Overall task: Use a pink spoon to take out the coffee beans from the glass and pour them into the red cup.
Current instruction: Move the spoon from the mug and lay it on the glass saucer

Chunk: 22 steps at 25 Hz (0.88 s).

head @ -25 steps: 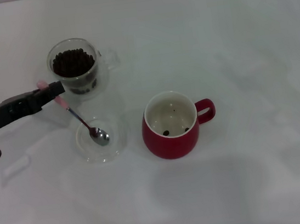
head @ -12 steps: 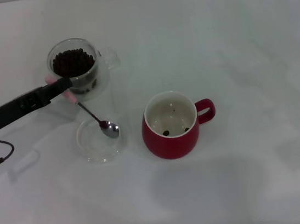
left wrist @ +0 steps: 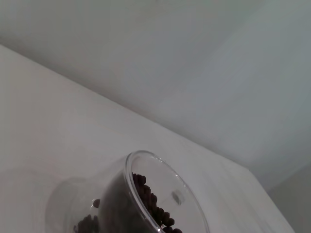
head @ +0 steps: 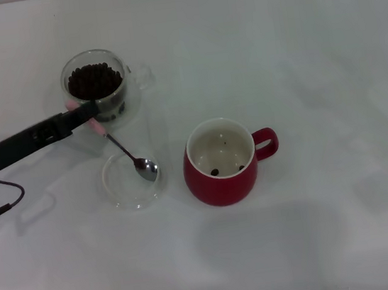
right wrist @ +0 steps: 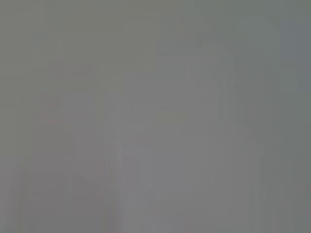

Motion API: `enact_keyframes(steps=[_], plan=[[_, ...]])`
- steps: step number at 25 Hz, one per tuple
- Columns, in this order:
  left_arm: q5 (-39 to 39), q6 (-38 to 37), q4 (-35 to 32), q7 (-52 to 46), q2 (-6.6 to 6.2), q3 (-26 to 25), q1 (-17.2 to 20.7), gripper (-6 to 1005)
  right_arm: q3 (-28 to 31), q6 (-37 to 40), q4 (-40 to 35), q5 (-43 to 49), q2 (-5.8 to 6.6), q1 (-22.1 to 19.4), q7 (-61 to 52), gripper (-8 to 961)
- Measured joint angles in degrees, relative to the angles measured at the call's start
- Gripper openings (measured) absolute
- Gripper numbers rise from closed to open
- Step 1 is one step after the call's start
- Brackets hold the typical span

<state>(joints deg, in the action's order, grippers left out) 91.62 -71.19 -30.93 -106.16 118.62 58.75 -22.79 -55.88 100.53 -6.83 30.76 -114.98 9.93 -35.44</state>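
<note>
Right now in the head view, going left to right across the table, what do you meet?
Left gripper holding the pink spoon by its handle → glass of coffee beans → red cup with its handle on the right.

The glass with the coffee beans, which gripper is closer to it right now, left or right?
Left. The left gripper holds the pink spoon right at the front of the glass. The right gripper is out of sight in every view.

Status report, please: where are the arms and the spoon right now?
Left pincer shut on pink spoon, bowl empty over glass dish. Right arm out of view. Glass full of beans; left pincer right in front of it.
</note>
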Motion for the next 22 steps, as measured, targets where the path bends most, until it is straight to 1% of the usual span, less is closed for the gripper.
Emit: enact_keyframes(steps=[3, 8, 14, 22], plan=[[0.0, 0.1, 0.1, 0.0, -0.03, 0.1, -0.1, 124, -0.1, 0.0, 0.0, 0.0, 0.00, 0.1, 0.2, 766], [0.1, 0.1, 0.4, -0.1, -0.07, 0.2, -0.2, 167, 0.0, -0.1, 0.0, 0.1, 0.02, 0.4, 0.2, 766], [0.1, 0.1, 0.5, 0.0, -0.15, 0.2, -0.3, 263, 0.0, -0.4, 0.0, 0.1, 0.14, 0.7, 0.2, 766], [0.3, 0.0, 0.3, -0.1, -0.23, -0.1, 0.0, 305, 0.1, -0.6, 0.0, 0.0, 0.44, 1.0, 0.2, 766]])
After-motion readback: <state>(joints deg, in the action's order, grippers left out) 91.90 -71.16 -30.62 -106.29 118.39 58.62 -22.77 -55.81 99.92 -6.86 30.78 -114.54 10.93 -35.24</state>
